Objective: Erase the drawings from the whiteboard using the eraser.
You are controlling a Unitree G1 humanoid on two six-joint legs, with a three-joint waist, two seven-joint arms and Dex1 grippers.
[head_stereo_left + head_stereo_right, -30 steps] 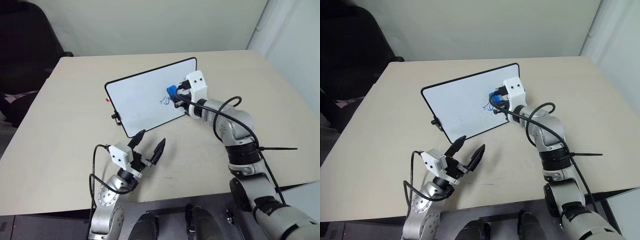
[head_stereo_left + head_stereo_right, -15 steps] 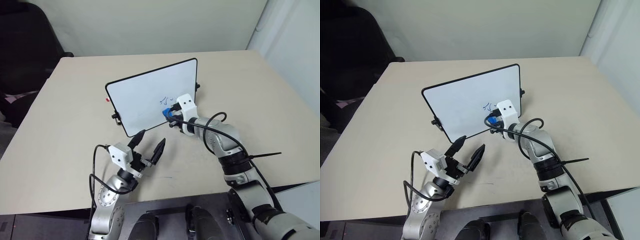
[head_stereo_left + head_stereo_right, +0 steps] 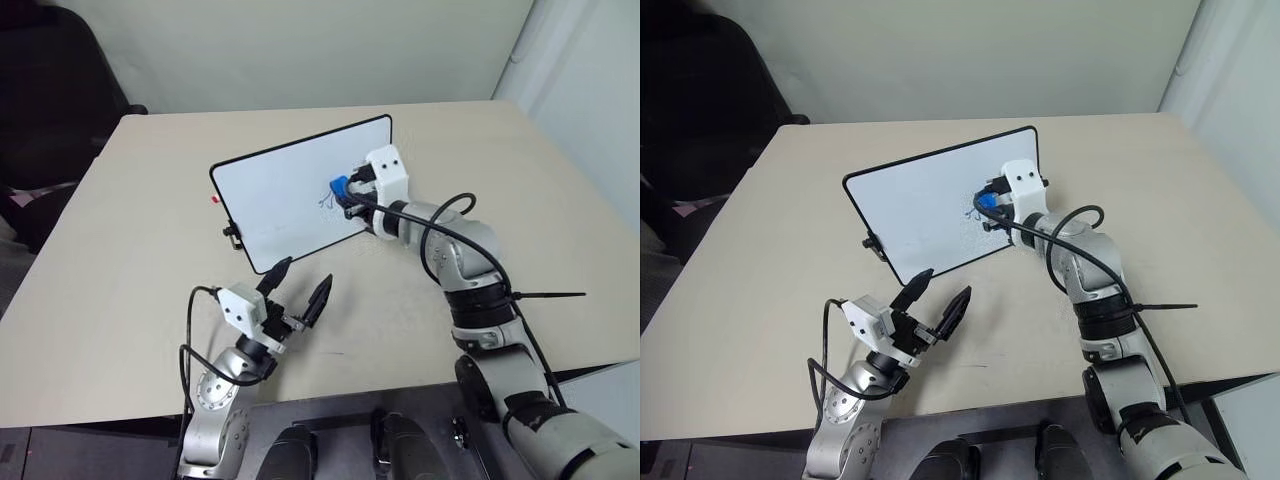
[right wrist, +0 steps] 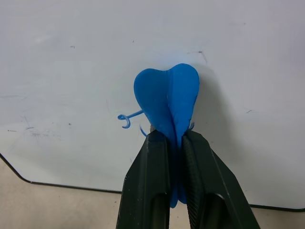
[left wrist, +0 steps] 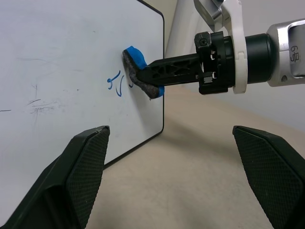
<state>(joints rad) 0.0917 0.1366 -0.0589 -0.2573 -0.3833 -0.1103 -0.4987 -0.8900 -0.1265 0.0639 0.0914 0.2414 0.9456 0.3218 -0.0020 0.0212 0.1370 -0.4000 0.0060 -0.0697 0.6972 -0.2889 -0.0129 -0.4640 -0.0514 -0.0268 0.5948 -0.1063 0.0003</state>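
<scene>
The whiteboard (image 3: 290, 195) stands tilted on the beige table, its white face toward me. A small blue scribble, the drawings (image 5: 115, 82), sits near the board's right end. My right gripper (image 3: 347, 193) is shut on the blue eraser (image 3: 339, 186), whose grey felt face is pressed against the board right beside the scribble; the eraser (image 4: 167, 98) covers part of the marks. My left gripper (image 3: 298, 288) hangs open above the table in front of the board's lower edge, holding nothing.
The beige table (image 3: 130, 250) has free surface left of and in front of the board. A dark chair (image 3: 50, 90) stands past the table's far left corner. A black cable tie (image 3: 550, 296) sticks out from my right forearm.
Half a second ago the right gripper held the eraser low near the board's bottom edge; it has swept back up to the scribble. The scribble looks thinner than a second ago. Left gripper unmoved.
</scene>
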